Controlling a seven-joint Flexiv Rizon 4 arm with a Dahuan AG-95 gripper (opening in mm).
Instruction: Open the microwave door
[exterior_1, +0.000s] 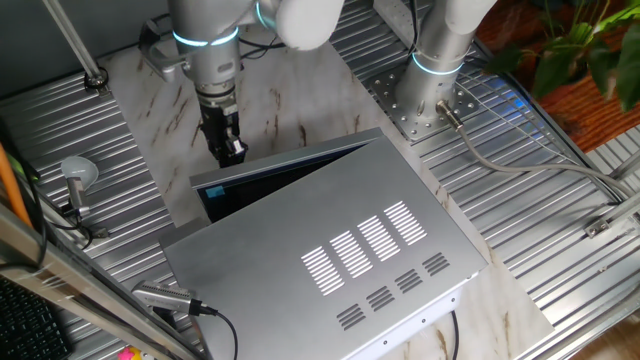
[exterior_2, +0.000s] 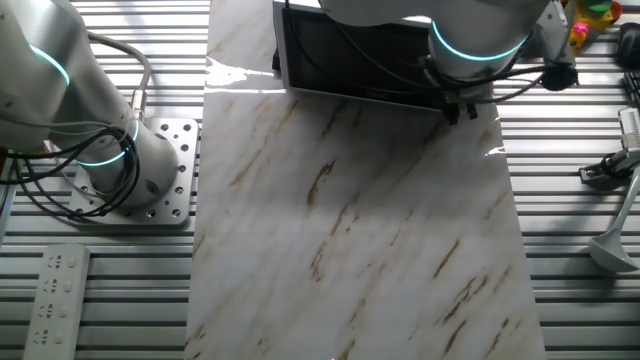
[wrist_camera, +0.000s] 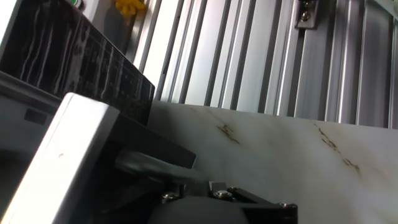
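One arm at work: it reaches down from the upper left of one fixed view to the free end of the microwave door (exterior_1: 285, 170).
Left of the box: a white-headed tool (exterior_1: 76, 175) lies on the ribbed metal table (exterior_1: 90, 120), well apart from the microwave (exterior_1: 330, 250).
Gripper: the gripper (exterior_1: 230, 152) hangs fingers-down just beside the door's left end, at or against its outer edge; contact itself cannot be made out.
Gripper state: I cannot tell how wide the fingers stand; in one fixed view they merge into one dark block, in the other fixed view only small dark tips (exterior_2: 460, 112) show, and the hand view shows only the gripper body.
Microwave door: swung partly away from the box, hinged at its right end, making a narrow wedge gap that is widest at the left near the gripper; a small blue mark (exterior_1: 213, 192) shows in that gap.
Microwave: it sits on the marble-patterned board (exterior_1: 290, 110), its slotted top panel facing up, filling the middle and lower right of one fixed view.
Right of the box: a second arm's base (exterior_1: 435, 95) stands bolted to the table, a grey cable (exterior_1: 520, 165) trailing from it.
Hand view: the door's pale edge (wrist_camera: 68, 155) fills the lower left, very close to the camera, with the dark glossy face (wrist_camera: 74, 62) above it.
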